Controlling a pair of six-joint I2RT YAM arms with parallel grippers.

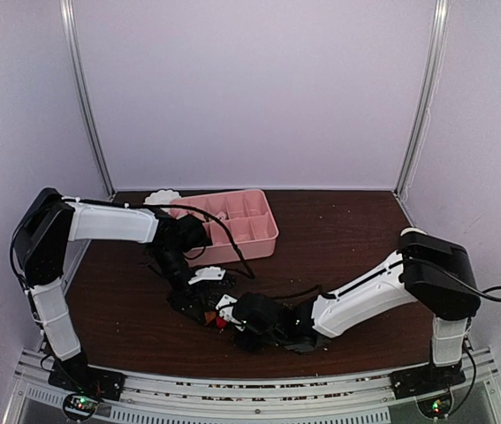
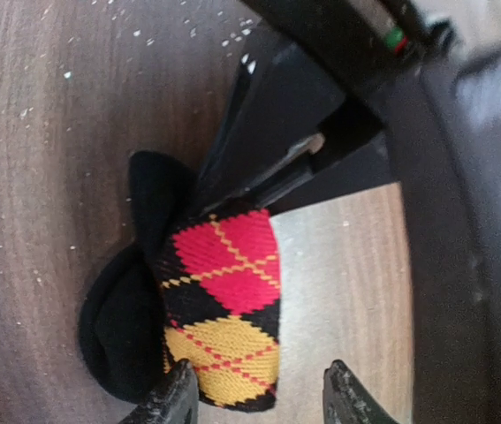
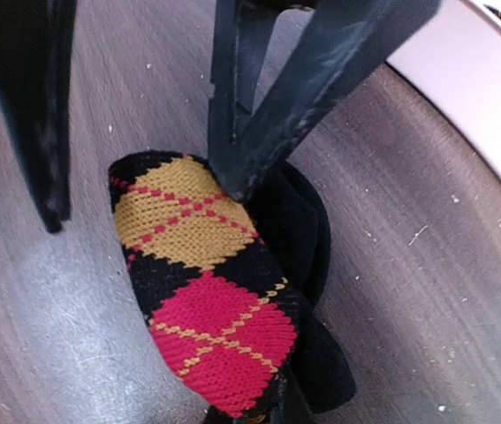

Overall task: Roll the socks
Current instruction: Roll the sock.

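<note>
Left gripper spread, right gripper (image 3: 144, 199) seemingly closed on argyle sock (image 3: 206, 283).

black sock (image 3: 210, 291), red and yellow argyle

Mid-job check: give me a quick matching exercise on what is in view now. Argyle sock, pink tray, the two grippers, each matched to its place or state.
Things:
1. argyle sock
2. pink compartment tray
3. left gripper
4. right gripper

Places or states:
A. at the back of the table, behind the arms
B. open, its fingers at the sock's yellow-diamond end in the left wrist view
C. lying on the dark wooden table between the two grippers
D. closed on the sock's red-diamond end in the right wrist view

Pairs: 1-C, 2-A, 3-B, 4-D
</note>
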